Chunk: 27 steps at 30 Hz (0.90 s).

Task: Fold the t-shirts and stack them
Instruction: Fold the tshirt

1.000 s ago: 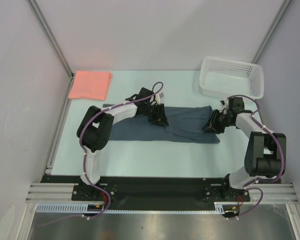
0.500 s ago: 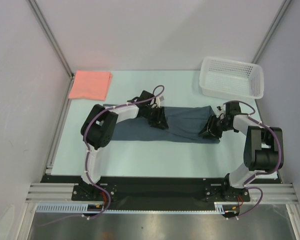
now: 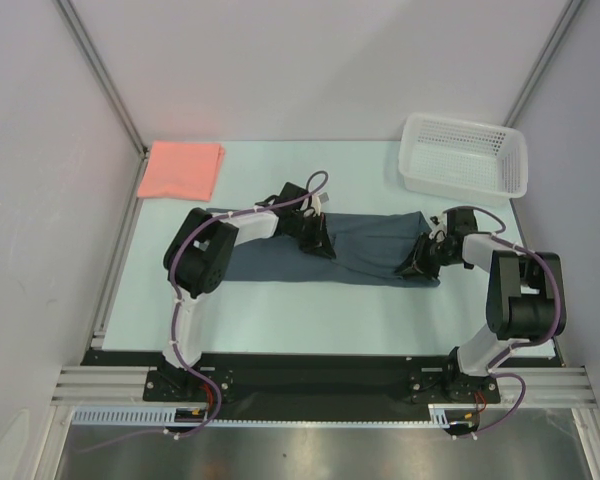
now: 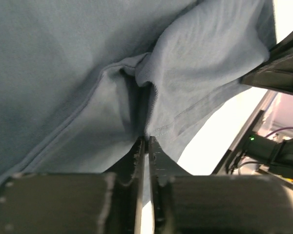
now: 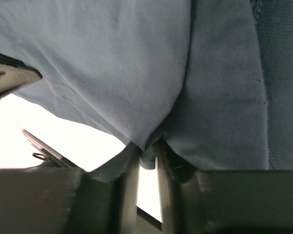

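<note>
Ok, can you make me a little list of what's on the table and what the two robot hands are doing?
blue-grey shirt: lies in a long strip across the middle of the table
pink shirt: folded rectangle, far left corner, nothing touching it
left gripper: shut, pinching a fold of the blue-grey shirt near its middle
right gripper: shut, pinching cloth at the shirt's right end
basket: white mesh, far right corner
stacking: not yet done; the two shirts lie apart
</note>
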Motion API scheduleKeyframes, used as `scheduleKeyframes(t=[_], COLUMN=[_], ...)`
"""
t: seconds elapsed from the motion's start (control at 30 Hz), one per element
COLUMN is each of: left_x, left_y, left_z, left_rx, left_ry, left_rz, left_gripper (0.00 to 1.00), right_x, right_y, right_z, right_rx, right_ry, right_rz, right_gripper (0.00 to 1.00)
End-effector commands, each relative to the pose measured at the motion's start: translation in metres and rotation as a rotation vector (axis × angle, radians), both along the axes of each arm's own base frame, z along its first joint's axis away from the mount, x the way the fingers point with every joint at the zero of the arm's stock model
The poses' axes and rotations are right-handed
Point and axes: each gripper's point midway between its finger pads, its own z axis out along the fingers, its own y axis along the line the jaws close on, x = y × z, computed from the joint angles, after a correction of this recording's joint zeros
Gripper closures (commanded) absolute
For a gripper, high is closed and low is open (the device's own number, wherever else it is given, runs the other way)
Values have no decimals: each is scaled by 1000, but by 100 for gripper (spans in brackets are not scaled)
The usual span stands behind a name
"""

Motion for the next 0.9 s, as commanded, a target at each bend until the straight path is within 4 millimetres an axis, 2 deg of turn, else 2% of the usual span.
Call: scheduleKeyframes(t=[0.0, 0.03, 0.1, 0.2, 0.23, 0.3, 0.33, 0.37, 0.4, 0.47, 0.53, 0.57, 0.6, 0.8, 0.87], left_x=[3, 5, 8, 17, 22, 30, 37, 44, 47, 61, 73, 79, 82, 98, 101], left_y=[-7, -9, -12, -16, -18, -22, -23, -25, -27, -30, -29, -30, -30, -33, -33], left_z=[15, 21, 30, 49, 54, 65, 68, 74, 67, 75, 71, 73, 73, 68, 64], left_rx=[-65, -76, -93, -134, -155, -199, -220, -234, -237, -277, -282, -289, -293, -316, -315], left_ry=[-7, -18, -14, -14, -25, -2, -11, -15, 24, 12, 31, 29, 43, 70, 78], left_rz=[0, 4, 21, 59, 72, 109, 123, 136, 156, 173, 216, 224, 237, 266, 269], left_gripper=[94, 100, 100, 100, 100, 100, 100, 100, 100, 100, 100, 100, 100, 100, 100], right_x=[15, 16, 23, 40, 50, 61, 73, 78, 83, 101, 113, 117, 127, 151, 162], right_y=[6, 6, 7, 7, 6, 5, 4, 3, 3, 1, -1, -2, -3, -8, -12], right_z=[11, 16, 32, 59, 71, 80, 84, 84, 82, 84, 84, 72, 78, 64, 70], right_rx=[45, 49, 64, 89, 92, 88, 87, 87, 89, 81, 78, 77, 86, 85, 81], right_ry=[-27, -27, -57, -98, -127, -149, -164, -158, -151, -168, -180, -144, -165, -148, -167], right_rz=[-18, -28, -51, -89, -95, -97, -92, -91, -85, -77, -72, -74, -66, -46, -44], right_gripper=[78, 91, 100, 100, 100, 100, 100, 100, 100, 100, 100, 100, 100, 100, 100])
